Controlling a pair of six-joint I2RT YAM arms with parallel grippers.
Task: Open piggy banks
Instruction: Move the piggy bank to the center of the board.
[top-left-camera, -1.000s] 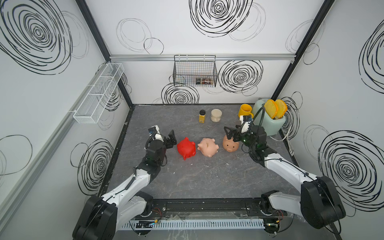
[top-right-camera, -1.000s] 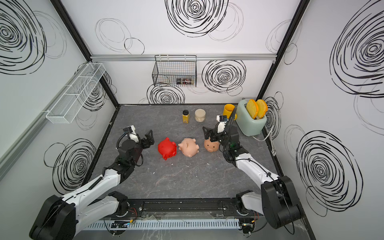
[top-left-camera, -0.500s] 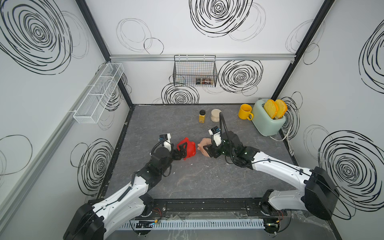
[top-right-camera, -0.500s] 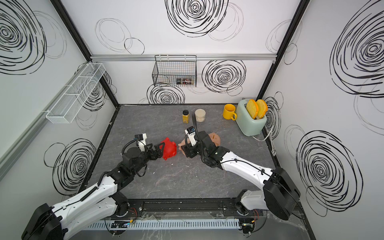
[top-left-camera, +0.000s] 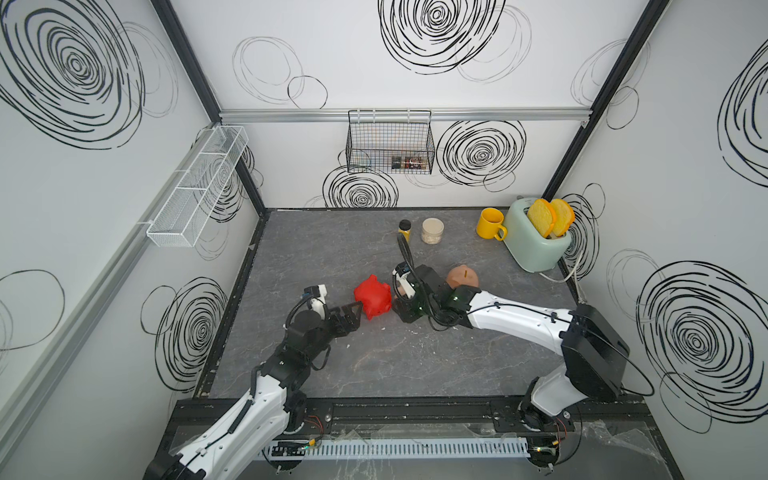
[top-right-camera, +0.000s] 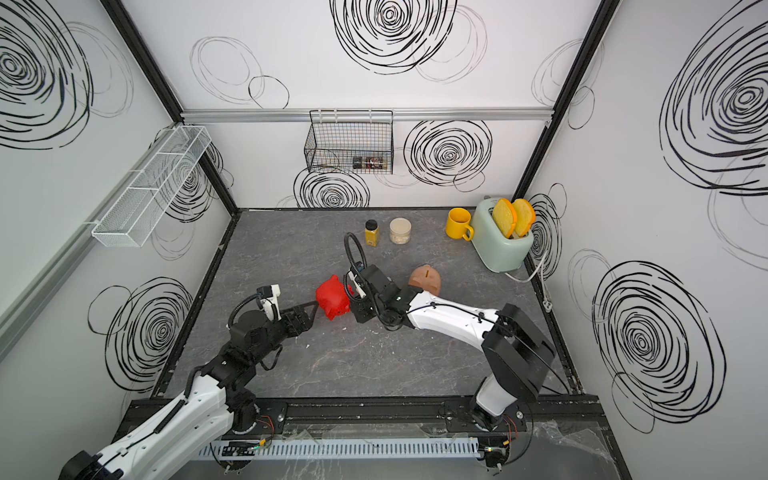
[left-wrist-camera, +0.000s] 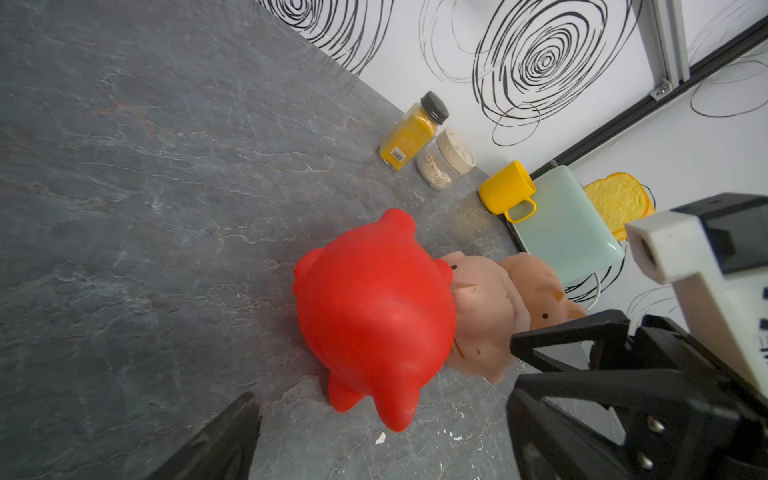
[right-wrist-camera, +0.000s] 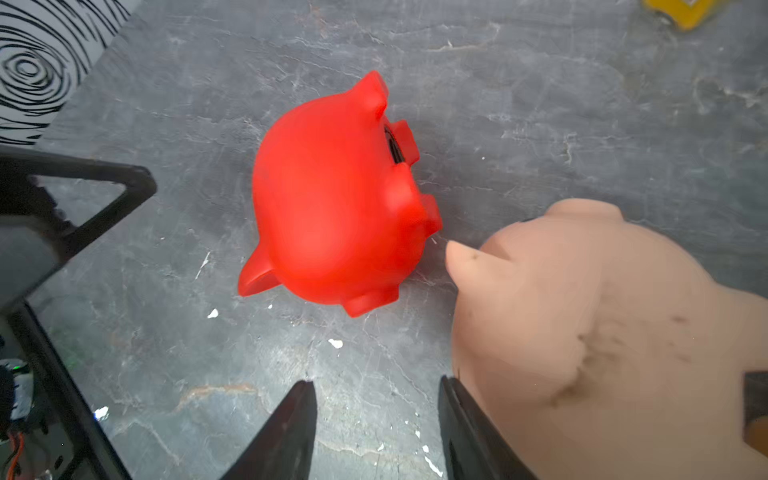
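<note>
Piggy banks sit in a row across the middle of the grey table (top-left-camera: 332, 249). The red pig (top-left-camera: 372, 296) lies tipped on its side, the pale pink pig (right-wrist-camera: 582, 332) is just beside it, mostly hidden in both top views, and the peach-tan pig (top-left-camera: 462, 276) stands beyond with its coin slot up. The left gripper (top-left-camera: 354, 318) points at the red pig, jaws spread wide and empty. The right gripper (right-wrist-camera: 374, 386) holds its jaws partly apart over bare table, with one finger just beside the pale pink pig

Three piggy banks: red pig (top-left-camera: 372, 296), pale pink pig (left-wrist-camera: 482, 316), peach-tan pig (top-left-camera: 462, 276). Two jars (top-left-camera: 404, 231) (top-left-camera: 432, 231). One yellow mug (top-left-camera: 490, 223). One toaster (top-left-camera: 534, 245), two toast slices (top-left-camera: 540, 217) (top-left-camera: 562, 216). Two wall baskets (top-left-camera: 197, 187) (top-left-camera: 390, 143).
</note>
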